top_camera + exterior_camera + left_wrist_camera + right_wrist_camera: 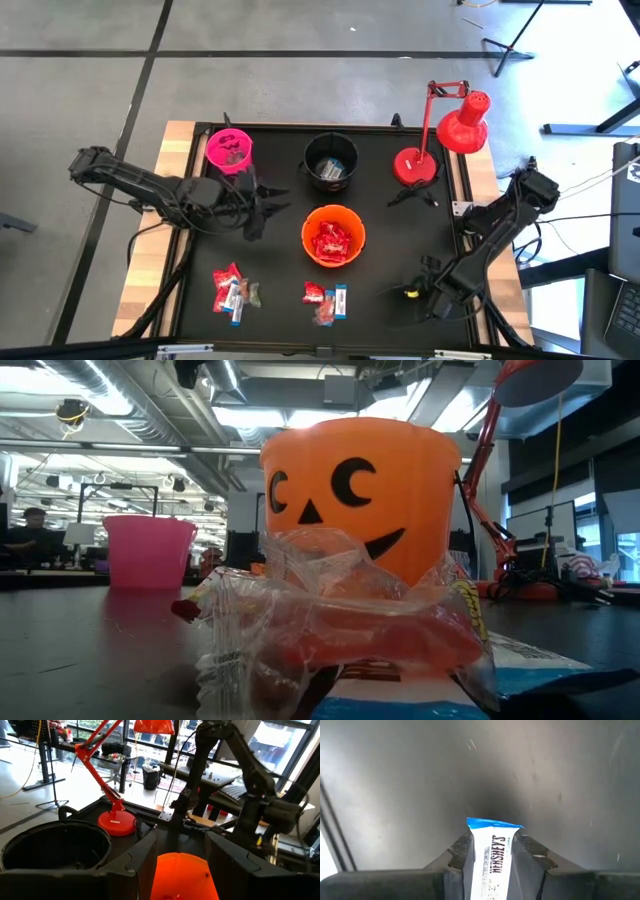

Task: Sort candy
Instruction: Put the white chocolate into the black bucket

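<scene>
The right hand (492,847) is clamping a blue-and-white candy bar (493,857) between its fingers above the dark counter (420,780); the left hand (262,207) is hovering, fingers apart.

Two dark jointed arms with black cables, blunt matte-black claw fingers (132,865).

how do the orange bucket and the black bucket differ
The orange bucket sits mid-table, holding red packets; the black bucket sits behind it, holding blue-and-white pieces. The orange bucket bears a jack-o'-lantern face in the low view; the black bucket's side is hidden there. Both stand upright and open-topped.
</scene>
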### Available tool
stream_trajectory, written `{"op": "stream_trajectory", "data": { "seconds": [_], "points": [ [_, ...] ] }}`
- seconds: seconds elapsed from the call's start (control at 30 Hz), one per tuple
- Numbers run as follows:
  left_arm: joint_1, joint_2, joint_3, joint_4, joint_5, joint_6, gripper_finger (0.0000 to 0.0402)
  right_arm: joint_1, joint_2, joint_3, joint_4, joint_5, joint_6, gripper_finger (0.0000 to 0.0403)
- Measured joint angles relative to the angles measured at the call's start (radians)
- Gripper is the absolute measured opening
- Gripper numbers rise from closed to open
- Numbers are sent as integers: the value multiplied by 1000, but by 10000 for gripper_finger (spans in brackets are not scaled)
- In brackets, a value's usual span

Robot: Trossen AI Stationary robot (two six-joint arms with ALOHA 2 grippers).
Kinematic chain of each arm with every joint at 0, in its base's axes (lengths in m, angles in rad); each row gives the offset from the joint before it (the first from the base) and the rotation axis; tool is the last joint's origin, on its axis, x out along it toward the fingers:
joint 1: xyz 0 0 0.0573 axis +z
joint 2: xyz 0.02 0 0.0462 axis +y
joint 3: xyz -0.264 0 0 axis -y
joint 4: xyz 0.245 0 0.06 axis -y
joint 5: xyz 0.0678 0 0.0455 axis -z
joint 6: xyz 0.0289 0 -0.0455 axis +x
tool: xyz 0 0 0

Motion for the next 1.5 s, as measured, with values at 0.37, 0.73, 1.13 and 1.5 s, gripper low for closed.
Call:
{"op": "stream_trajectory", "data": {
  "seconds": [0.37,0.73,1.13,1.5],
  "points": [
    [0,86,0,9,0,1,153,-26,-54,105,4,166,-231,105],
    [0,91,0,23,0,8,153,-63,-253,116,171,499,-539,105],
    [0,90,0,34,14,7,153,-399,-300,116,602,508,-1099,105],
    [-35,90,0,35,20,0,153,-821,-273,116,740,211,-1202,105]
  ]
}}
